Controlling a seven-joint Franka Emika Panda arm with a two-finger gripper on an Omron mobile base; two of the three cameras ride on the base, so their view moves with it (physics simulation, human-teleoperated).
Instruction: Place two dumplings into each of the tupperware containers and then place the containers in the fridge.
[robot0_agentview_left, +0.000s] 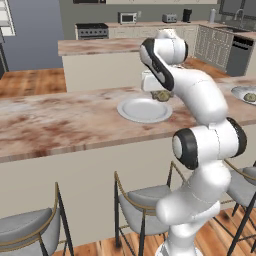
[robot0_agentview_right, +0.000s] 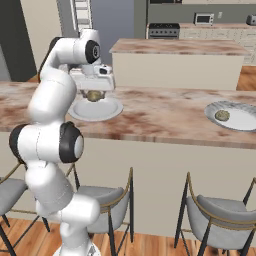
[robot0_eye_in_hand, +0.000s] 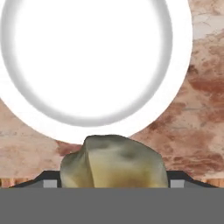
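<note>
The robot's claw (robot0_agentview_right: 94, 95) holds a lumpy olive-tan dumpling (robot0_eye_in_hand: 114, 161) between its two fingers, clamped on either side, above the rim of a round white plate (robot0_agentview_left: 144, 110) on the marbled bench (robot0_agentview_right: 165, 114) (another dumpling (robot0_agentview_right: 222, 115) lies well apart).

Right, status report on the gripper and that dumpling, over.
Gripper closed on a dumpling, above the white plate's edge. Second dumpling lies in a shallow dish down the counter. Nothing in the way.
</note>
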